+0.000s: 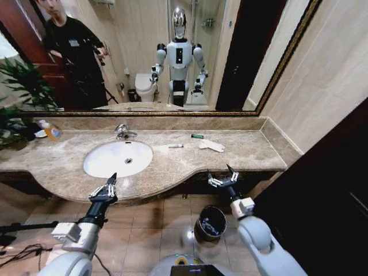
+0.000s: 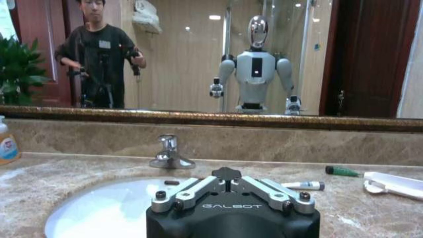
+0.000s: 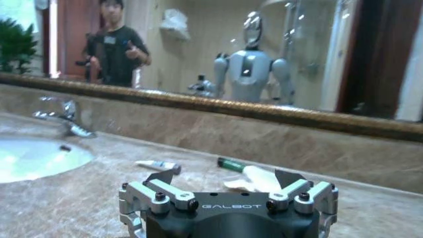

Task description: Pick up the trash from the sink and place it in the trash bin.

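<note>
A brown marble tabletop (image 1: 172, 164) crosses the middle of the head view, its front edge curving outward. Sunk into it left of centre is the white oval sink (image 1: 118, 158), with a chrome tap (image 1: 123, 132) just behind it. At far left stands an amber soap bottle (image 1: 50, 131). Right of the sink lie a small white tube (image 1: 176, 146), a green piece (image 1: 197, 136) and a white wrapper (image 1: 211, 146). On the tiled floor (image 1: 155, 224) at lower centre stands the dark trash bin (image 1: 210, 223).
</note>
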